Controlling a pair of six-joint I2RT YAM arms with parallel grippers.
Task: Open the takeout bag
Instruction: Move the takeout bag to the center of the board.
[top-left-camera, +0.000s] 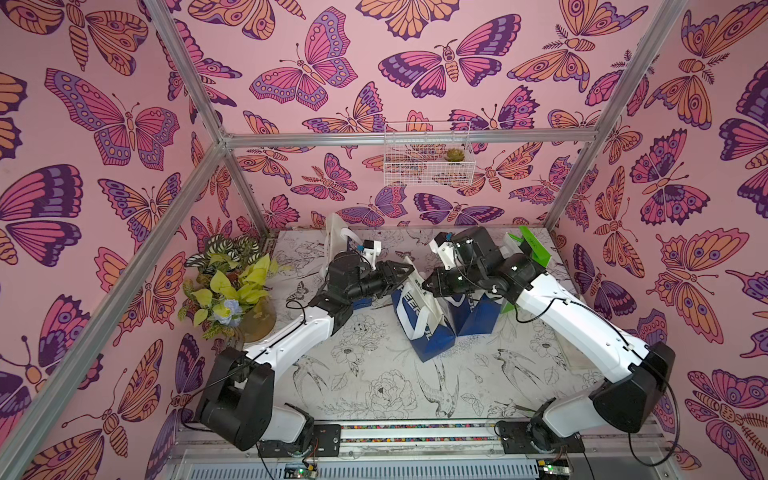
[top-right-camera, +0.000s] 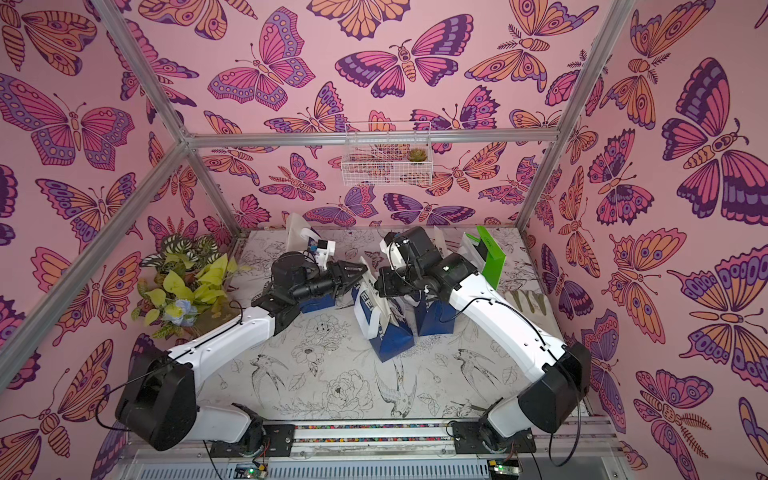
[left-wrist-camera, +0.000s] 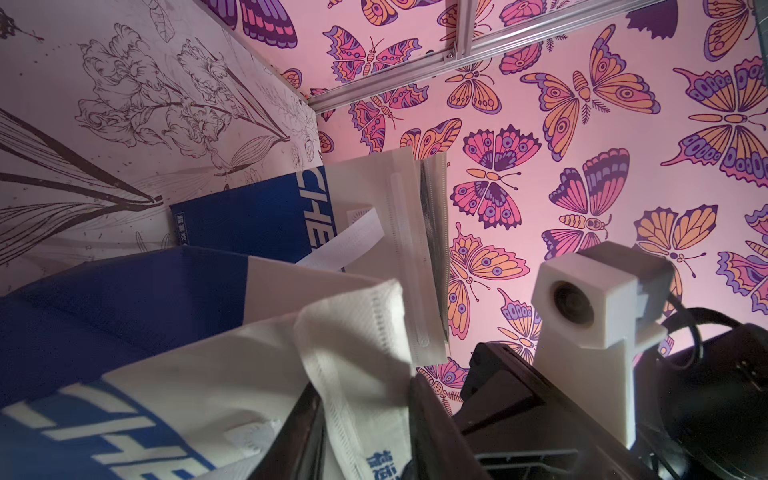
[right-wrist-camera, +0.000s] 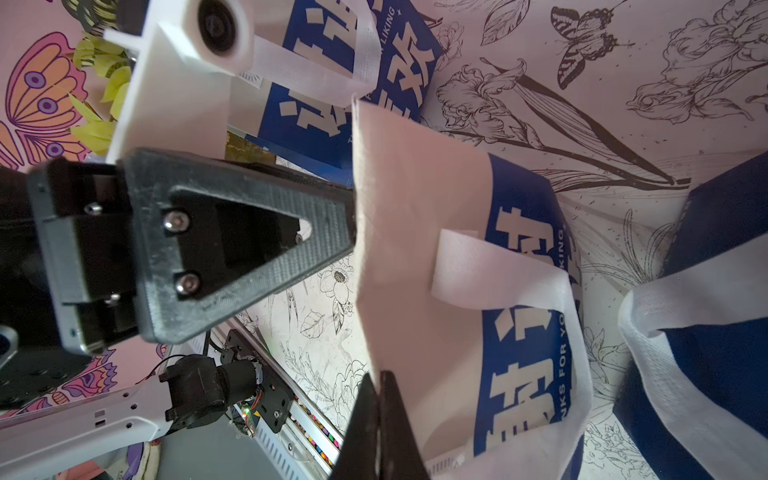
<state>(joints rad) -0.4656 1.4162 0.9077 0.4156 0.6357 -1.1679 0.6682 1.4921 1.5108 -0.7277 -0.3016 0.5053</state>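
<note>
Right gripper (right-wrist-camera: 379, 380) fingers pinch shut on one rim of the bag (right-wrist-camera: 415, 249), while left gripper (left-wrist-camera: 363, 388) fingers stand half-closed around its other rim, grip unclear.

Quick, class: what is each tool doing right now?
Left tool: straddling takeout bag rim; grip cannot be told.
Right tool: closed on the same bag.

The takeout bag (right-wrist-camera: 528, 257) reads "NKS FOR YO" beside large Chinese characters; another blue bag (right-wrist-camera: 316, 83) reads "LIKING".
</note>
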